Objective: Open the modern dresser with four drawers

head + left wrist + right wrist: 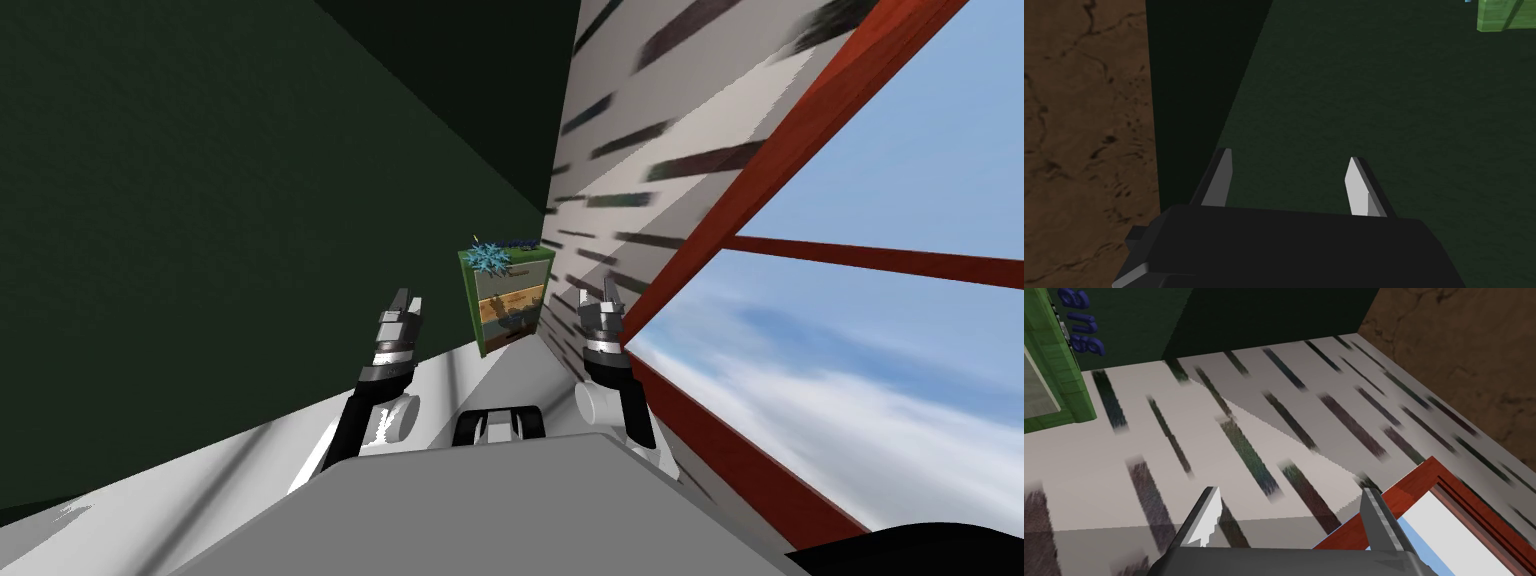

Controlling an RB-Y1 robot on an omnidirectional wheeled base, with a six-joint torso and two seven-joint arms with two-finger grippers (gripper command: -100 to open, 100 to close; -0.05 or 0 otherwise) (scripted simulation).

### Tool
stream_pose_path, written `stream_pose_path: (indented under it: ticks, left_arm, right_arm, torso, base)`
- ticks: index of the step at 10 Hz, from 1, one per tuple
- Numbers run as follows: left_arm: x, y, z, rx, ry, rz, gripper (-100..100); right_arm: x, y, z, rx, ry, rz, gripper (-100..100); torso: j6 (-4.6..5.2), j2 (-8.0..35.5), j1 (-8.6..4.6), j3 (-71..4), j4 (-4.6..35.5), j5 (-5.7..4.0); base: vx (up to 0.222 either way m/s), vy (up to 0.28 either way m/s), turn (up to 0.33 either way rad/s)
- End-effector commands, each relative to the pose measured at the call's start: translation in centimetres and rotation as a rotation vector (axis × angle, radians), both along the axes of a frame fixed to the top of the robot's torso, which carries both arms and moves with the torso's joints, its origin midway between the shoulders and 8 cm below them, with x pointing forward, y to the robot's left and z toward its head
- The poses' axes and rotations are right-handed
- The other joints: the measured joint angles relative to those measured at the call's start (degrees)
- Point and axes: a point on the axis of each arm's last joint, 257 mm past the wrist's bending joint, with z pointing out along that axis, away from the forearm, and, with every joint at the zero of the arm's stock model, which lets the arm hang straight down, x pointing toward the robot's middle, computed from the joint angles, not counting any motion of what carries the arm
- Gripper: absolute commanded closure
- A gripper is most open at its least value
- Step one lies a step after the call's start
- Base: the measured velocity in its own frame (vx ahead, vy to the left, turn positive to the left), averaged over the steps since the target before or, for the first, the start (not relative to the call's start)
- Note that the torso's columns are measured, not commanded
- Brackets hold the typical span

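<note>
Left gripper (402, 303), thin grey blade fingers, is spread wide on nothing, up by the dark green wall (200, 200). The small green-framed dresser with wood-toned drawers (508, 300) sits well ahead, between my arms. Right gripper (608, 292) is spread and empty too. I'd roll closer and square up on it before reaching for any drawer.

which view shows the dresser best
The head view: the green dresser stands whole there, its front facing me, ahead between the left gripper and the right gripper. The left wrist view catches one green corner of it; the right wrist view, a strip of its green frame.
</note>
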Motion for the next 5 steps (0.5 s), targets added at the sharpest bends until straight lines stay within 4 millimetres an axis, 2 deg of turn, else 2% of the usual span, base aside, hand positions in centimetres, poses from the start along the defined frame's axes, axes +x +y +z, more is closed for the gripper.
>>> stream_pose_path:
  ticks: [1,2,3,5]
  left_arm:
    - [0.0,0.0,0.0,0.000,0.000,0.000,0]
    - [0.3,-0.2,-0.9,0.029,0.015,-0.017,-100]
    - [0.4,-0.3,-1.4,0.039,0.024,-0.023,-100]
    - [1.0,-0.2,-3.5,0.058,0.053,-0.039,-100]
  right_arm:
    - [0.0,0.0,0.0,0.000,0.000,0.000,0]
    - [0.0,0.0,0.0,0.000,0.000,0.000,0]
    - [0.0,0.0,0.0,0.000,0.001,0.000,0]
    - [0.0,0.0,0.0,0.000,0.001,0.000,0]
  torso:
    - [0.00,4.2,0.00,-8.5,4.2,0.00]
    - [0.00,8.5,0.00,-16.9,8.5,0.00]
    - [0.00,10.3,-0.04,-20.9,10.3,0.00]
    - [0.00,10.9,-0.13,-22.4,11.0,-0.03]
  base:
    - [0.000,0.000,0.000]
    - [0.034,-0.018,-0.006]
    - [0.059,-0.034,-0.006]
    - [0.111,-0.066,-0.010]
